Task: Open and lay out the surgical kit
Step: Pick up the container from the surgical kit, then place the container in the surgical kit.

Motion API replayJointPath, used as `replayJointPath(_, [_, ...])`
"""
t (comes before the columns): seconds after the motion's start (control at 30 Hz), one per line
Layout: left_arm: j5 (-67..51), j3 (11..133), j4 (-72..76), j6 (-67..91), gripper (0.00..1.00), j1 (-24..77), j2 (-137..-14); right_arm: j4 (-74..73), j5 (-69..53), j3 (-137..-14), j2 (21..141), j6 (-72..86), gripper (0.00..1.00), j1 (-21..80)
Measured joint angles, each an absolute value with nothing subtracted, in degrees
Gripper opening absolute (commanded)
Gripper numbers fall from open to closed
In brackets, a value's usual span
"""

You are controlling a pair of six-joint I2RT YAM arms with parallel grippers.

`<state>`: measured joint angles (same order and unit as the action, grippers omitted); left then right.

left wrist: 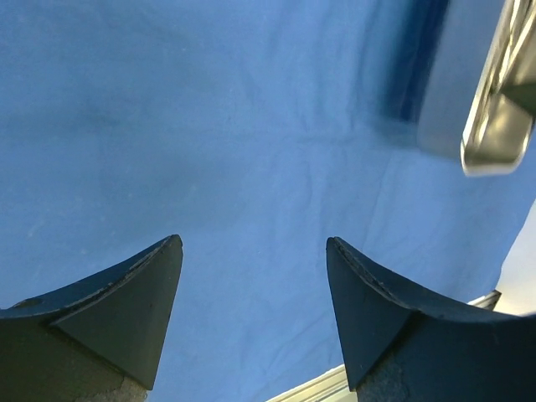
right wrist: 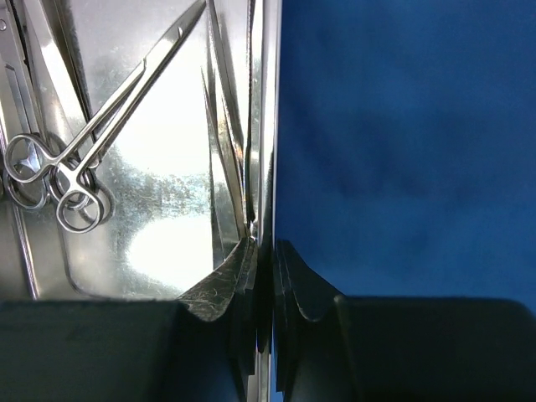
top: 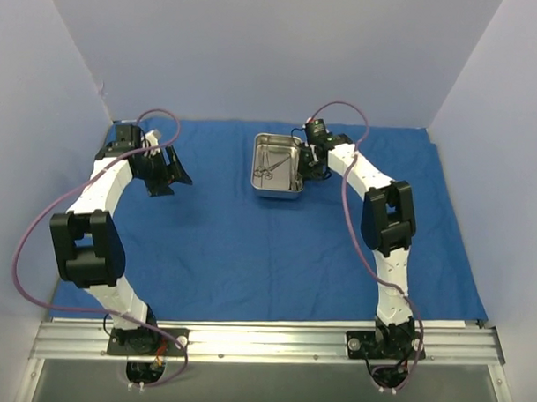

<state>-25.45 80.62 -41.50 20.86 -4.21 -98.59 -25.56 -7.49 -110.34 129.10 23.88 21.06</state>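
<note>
The royal-blue cloth wrap lies spread flat over the table. The steel tray sits on it at the back centre, with several thin scissor-handled instruments inside. My right gripper is shut on the tray's right wall, one finger inside and one outside; the instruments show to its left in the right wrist view. My left gripper is open and empty above the cloth at the back left; the tray's corner shows at the upper right of the left wrist view.
Grey walls enclose the table on three sides. A metal rail carrying both arm bases runs along the near edge. The cloth's near edge and rail also show in the left wrist view.
</note>
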Motion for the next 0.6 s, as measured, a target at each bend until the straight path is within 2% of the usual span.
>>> replayJointPath(0.37, [-26.6, 82.5, -41.5, 21.6, 0.75, -2.3, -103.1, -24.2, -6.0, -76.7, 102.2, 29.5, 0.00, 13.4])
replayJointPath(0.5, [-26.9, 82.5, -41.5, 22.0, 0.75, -1.5, -104.0, -24.9, -2.7, -69.6, 95.3, 28.9, 0.00, 9.7])
replayJointPath(0.6, [-27.1, 82.6, -41.5, 22.1, 0.75, -1.0, -104.6, -25.2, -1.8, -69.0, 93.8, 28.8, 0.00, 6.6])
